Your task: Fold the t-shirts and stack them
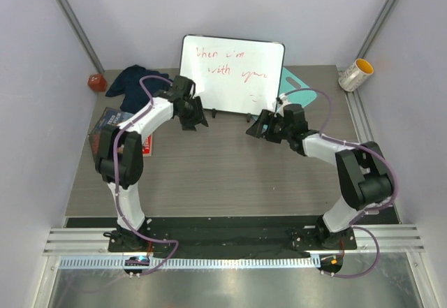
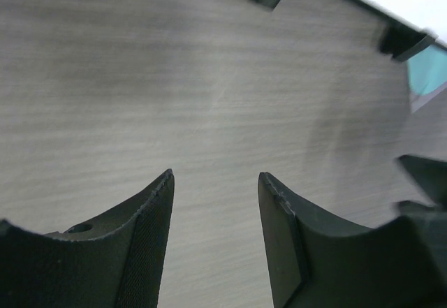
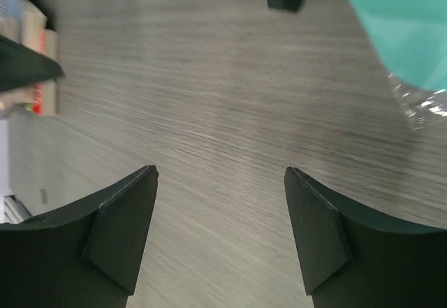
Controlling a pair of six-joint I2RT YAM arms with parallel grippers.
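The t-shirts point(image 1: 142, 84) lie as one crumpled navy heap just left of the whiteboard point(image 1: 232, 74), at the back of the table point(image 1: 223, 175); whether the heap holds one garment or several cannot be told. Nothing is folded or stacked yet. The left gripper point(image 1: 199, 121) hangs in front of the whiteboard's left foot, its jaws parted to a middling gap with only bare table between them. The right gripper point(image 1: 253, 129) hangs in front of the whiteboard's right foot, jaws wide and empty. Both are apart from the fabric, and the right one is well away from it. The main risk is probably the whiteboard itself: either arm, swinging leftward to the heap, could clip its edge or its small feet and tip it. A pinch into the bunched cloth would likely catch several layers, so a shirt would lift as a lump and not spread. Dragging fabric forward could also snag the books point(image 1: 112, 125) in front of the heap or nudge the red object point(image 1: 96, 82) to its left. The teal board point(image 1: 293, 84) behind the whiteboard's right edge looks safely clear.
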